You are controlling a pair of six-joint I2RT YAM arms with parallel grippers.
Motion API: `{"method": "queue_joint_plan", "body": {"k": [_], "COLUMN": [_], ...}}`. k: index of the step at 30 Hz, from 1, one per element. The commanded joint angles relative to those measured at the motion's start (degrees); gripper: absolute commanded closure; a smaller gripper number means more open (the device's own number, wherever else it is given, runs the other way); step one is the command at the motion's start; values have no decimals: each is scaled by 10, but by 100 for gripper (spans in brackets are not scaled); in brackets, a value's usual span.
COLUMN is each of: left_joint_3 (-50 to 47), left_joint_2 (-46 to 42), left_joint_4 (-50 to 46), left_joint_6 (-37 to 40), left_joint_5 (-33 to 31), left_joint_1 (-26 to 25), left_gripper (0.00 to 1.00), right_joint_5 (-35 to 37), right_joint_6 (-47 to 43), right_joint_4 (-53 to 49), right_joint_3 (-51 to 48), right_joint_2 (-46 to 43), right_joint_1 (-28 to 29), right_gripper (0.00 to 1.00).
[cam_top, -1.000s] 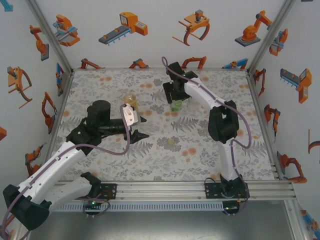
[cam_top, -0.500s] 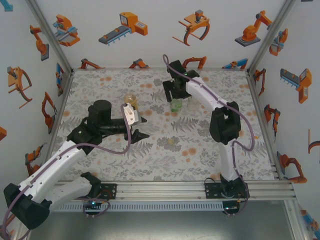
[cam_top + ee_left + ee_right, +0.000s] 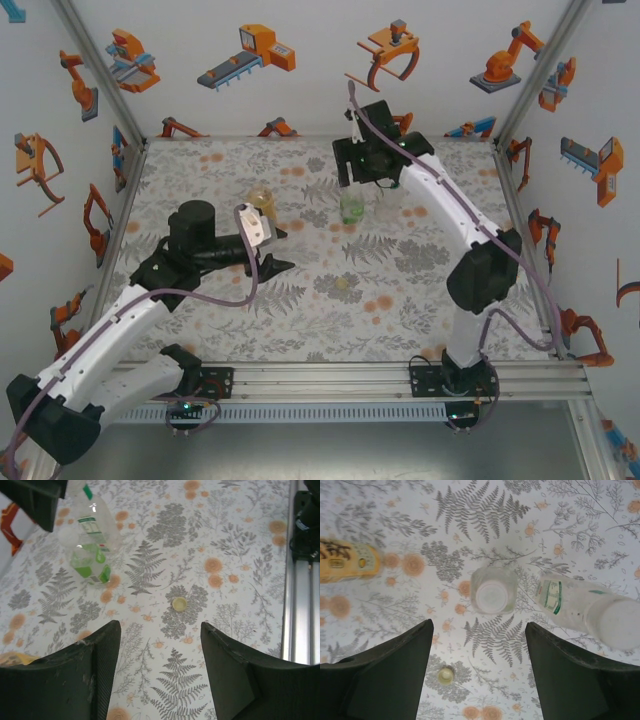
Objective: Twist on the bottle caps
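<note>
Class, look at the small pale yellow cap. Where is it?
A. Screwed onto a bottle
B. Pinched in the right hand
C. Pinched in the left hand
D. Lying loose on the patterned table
D: the cap lies by itself on the table, while the left hand and the right hand are both open and hold nothing.

White/blk arms (image 3: pixel 112 328) w/ purple cables (image 3: pixel 257 272)

Yellow bottle (image 3: pixel 347 559) blurred, cropped at edge

yellow bottle label (image 3: pixel 342 560), clear bottle label (image 3: pixel 550 596), print too blurred
</note>
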Motion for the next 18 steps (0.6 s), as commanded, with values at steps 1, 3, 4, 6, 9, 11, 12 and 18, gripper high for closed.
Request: {"method": "queue_joint_plan", "body": {"k": [1, 3, 4, 6, 9, 11, 12, 18], "left_joint_3": [-15, -22, -24, -29, -39, -49, -53, -61], "left_joint_2": [-28, -41, -47, -58, -79, -95, -99, -107], "left_joint_4": [38, 45, 48, 51, 62, 74, 78, 91], "left_joint_6": [-20, -23, -22, -22, -20, -22, -22, -39], "left_joint_5": [-42, -72, -83, -106, -142, -169, -177, -258], "left_joint_1": [11, 17, 19, 22, 26, 28, 29, 35], "left_gripper": [37, 36, 35, 34, 23, 17, 15, 7], "right_joint_5": [-50, -79, -97, -128, -158, -169, -174, -187], "right_joint_6": [19, 29, 32, 42, 47, 41, 36, -15], "right_joint_4": [65, 115, 140, 203, 307, 365, 387, 536], "right_joint_3": [-61, -109, -133, -184, -260, -300, -315, -386], "right_joint_2": [-45, -72, -83, -106, -133, -142, -144, -125], "right_joint_1": [9, 12, 13, 17, 27, 39, 44, 86], "right_gripper": [32, 33, 33, 33, 32, 32, 32, 32]}}
